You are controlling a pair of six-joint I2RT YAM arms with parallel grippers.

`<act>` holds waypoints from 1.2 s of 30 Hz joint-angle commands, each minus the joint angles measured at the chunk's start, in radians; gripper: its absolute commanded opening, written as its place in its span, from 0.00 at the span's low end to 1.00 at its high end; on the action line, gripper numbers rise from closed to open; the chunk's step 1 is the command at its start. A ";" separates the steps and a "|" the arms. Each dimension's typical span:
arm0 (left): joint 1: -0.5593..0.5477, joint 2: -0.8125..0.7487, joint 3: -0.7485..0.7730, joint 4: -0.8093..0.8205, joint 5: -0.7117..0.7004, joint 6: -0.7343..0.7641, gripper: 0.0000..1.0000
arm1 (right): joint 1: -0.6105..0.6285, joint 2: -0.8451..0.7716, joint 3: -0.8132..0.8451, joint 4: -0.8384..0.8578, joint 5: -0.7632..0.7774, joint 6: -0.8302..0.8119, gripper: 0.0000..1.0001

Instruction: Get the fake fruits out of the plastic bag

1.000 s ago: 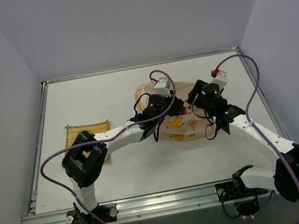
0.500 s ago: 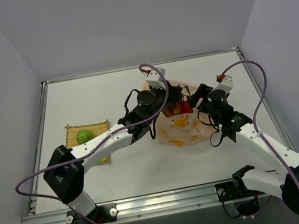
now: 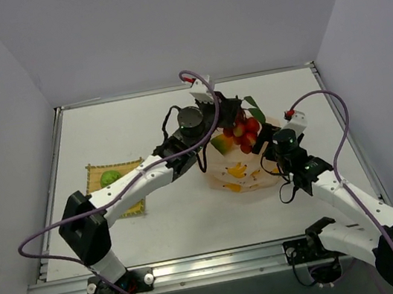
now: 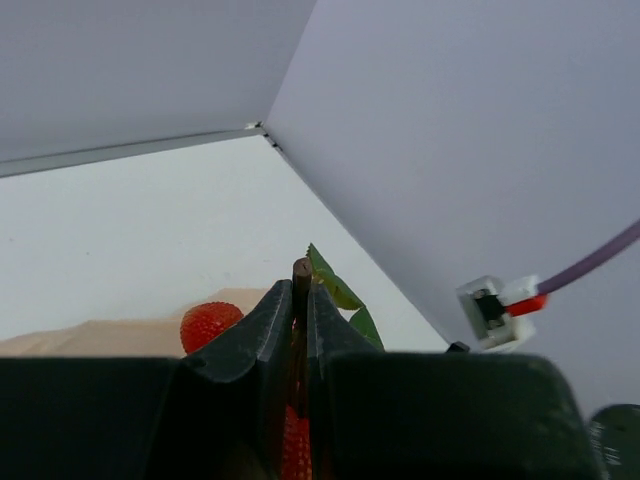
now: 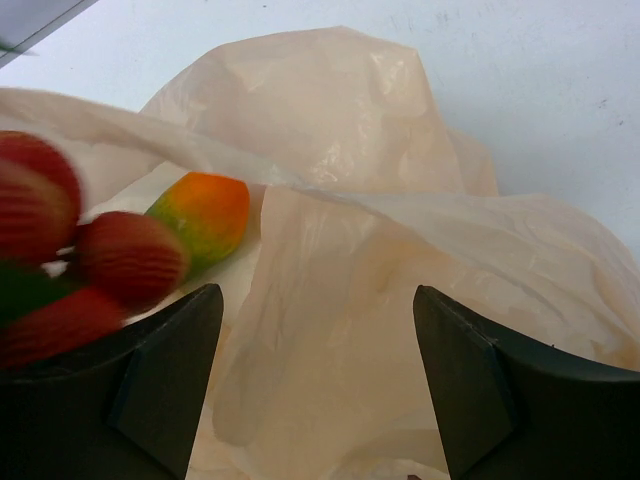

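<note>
**A robot test cell in a laboratory**

The place looks like a robotics laboratory, not a home or a shop. Two white-and-black jointed robot arms, the left arm (image 3: pixel 135 184) and the right arm (image 3: pixel 348 193), stand on a silver aluminium rail (image 3: pixel 224 267) at the near edge of a plain white table (image 3: pixel 157 229). Smooth pale grey-lilac panels (image 3: pixel 1 149) close the table on the left, the back and the right, like a box. Thin purple cables (image 3: pixel 341 130) hang in loops along the arms. The few objects are simple props: a square yellow woven mat (image 3: pixel 128 167), a thin peach-orange plastic bag (image 3: pixel 221 182) and a red plastic berry bunch (image 3: pixel 243 133) with green leaves.
</note>
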 commanded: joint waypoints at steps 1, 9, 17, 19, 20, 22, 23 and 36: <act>0.026 -0.189 0.020 0.051 0.039 -0.004 0.02 | 0.004 0.013 0.008 0.002 0.056 -0.004 0.73; 0.085 -0.399 -0.032 -0.054 0.047 -0.001 0.02 | 0.002 0.008 0.000 0.011 0.073 -0.016 0.69; 0.217 -0.770 -0.248 -0.470 -0.401 0.000 0.02 | -0.005 -0.029 -0.007 0.011 0.061 -0.047 0.69; 0.273 -0.884 -0.280 -0.657 -0.528 -0.033 0.02 | -0.008 -0.038 -0.007 0.016 0.053 -0.061 0.69; 0.292 -0.918 -0.311 -0.717 -0.563 -0.043 0.02 | -0.010 -0.041 -0.009 0.016 0.050 -0.065 0.69; 0.330 -1.025 -0.340 -0.864 -0.661 -0.073 0.03 | -0.013 -0.050 -0.013 0.019 0.044 -0.073 0.69; 0.335 -1.054 -0.366 -0.907 -0.700 -0.081 0.02 | -0.016 -0.053 -0.016 0.023 0.043 -0.079 0.69; 0.349 -1.049 -0.417 -1.224 -0.981 -0.186 0.02 | -0.025 -0.043 -0.039 0.083 -0.051 -0.081 0.70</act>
